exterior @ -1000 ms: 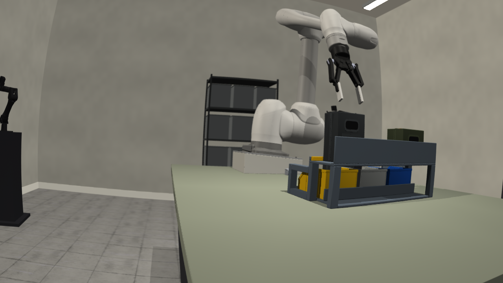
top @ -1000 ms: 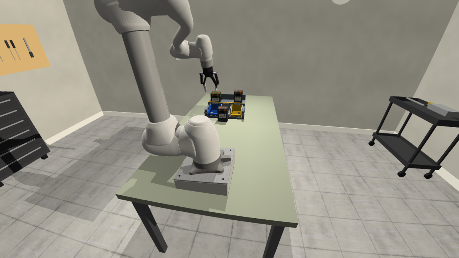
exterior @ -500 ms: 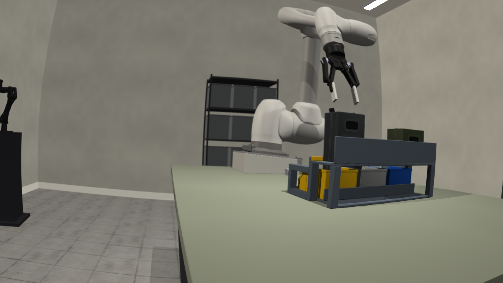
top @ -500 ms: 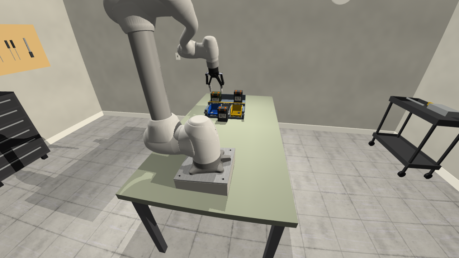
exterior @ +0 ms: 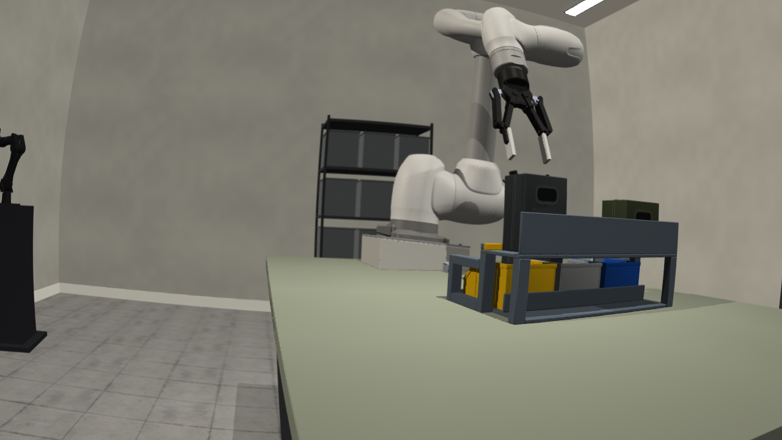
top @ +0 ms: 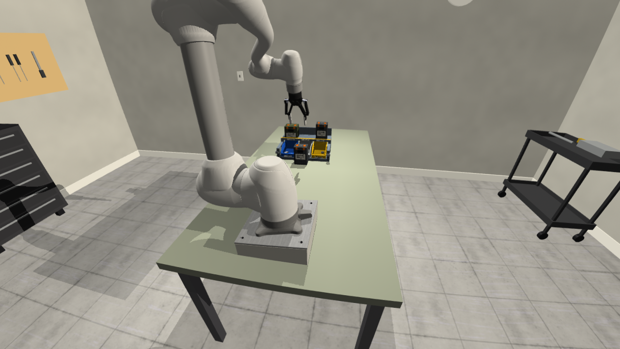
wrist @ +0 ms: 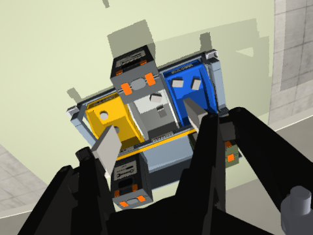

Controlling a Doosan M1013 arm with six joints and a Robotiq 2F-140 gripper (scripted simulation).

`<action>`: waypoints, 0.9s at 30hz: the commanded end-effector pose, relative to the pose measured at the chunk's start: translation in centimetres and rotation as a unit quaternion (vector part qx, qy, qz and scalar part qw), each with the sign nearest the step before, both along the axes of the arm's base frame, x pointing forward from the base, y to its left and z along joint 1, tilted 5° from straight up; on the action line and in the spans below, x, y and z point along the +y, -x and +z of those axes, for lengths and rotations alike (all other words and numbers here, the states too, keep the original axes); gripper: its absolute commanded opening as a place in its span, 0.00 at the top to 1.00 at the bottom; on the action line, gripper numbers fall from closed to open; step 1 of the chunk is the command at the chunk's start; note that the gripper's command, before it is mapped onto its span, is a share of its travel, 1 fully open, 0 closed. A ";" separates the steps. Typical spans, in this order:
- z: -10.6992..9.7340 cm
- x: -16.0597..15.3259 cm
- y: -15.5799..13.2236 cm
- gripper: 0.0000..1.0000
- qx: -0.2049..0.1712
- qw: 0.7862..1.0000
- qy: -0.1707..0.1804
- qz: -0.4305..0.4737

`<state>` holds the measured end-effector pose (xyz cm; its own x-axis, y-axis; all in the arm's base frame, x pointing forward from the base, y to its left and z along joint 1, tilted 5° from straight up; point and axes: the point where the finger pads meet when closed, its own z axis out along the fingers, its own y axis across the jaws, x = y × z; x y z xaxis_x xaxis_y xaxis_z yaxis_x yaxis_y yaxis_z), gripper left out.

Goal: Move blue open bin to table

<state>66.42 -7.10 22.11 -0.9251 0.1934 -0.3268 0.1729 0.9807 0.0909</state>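
Claw [top: 297, 120] [exterior: 528, 158] [wrist: 150, 123] is partway open w/ nothing in it, hanging above the shelf [top: 280, 151] [exterior: 668, 282] [wrist: 218, 81]. Blue bin [top: 287, 149] [exterior: 621, 272] [wrist: 192, 94] is in the end slot of the lower tier, next to the gray bin [exterior: 579, 275] [wrist: 160, 119]; yellow bin [top: 319, 149] [exterior: 541, 277] [wrist: 111, 114] is at the other end. Two pale blocks lie loose inside the blue one. Handling, best guess: thin molded plastic — light, stiff enough to lift but walls may flex under a hard squeeze, smooth so a bit slippery. Parts prob. slide if it tips, so keep it level & go slow. Where to grip: the two side walls look good, approx. mid-length for balance, but the gray bin & shelf end frame sit close by, so finger room is tight. Alt. is one finger inside, one outside the front wall, tho that could let the back droop. Upper tier overhangs the rear, so it likely has to come out fwd before going up. Black case [top: 301, 153] [wrist: 135, 75] stands in front by the gray bin — watch clearance. Then set it flat on the table [top: 347, 208] [exterior: 382, 339] [wrist: 59, 49], well off the shelf.
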 end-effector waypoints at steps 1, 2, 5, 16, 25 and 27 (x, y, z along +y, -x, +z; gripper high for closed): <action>-0.5 -1.9 -0.9 0.43 -0.001 1.000 0.000 0.001; -0.5 -1.9 -0.9 0.43 -0.001 1.000 0.000 0.001; -0.5 -1.9 -0.9 0.43 -0.001 1.000 0.000 0.001; -0.4 -1.6 -0.8 0.43 -0.011 0.991 0.000 0.131; -0.4 -1.6 -0.8 0.43 -0.011 0.991 0.000 0.131; -0.4 -1.6 -0.8 0.43 -0.011 0.991 0.000 0.131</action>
<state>67.21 -8.69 21.66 -0.9362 -0.0523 -0.3477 -0.0893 0.9918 0.0915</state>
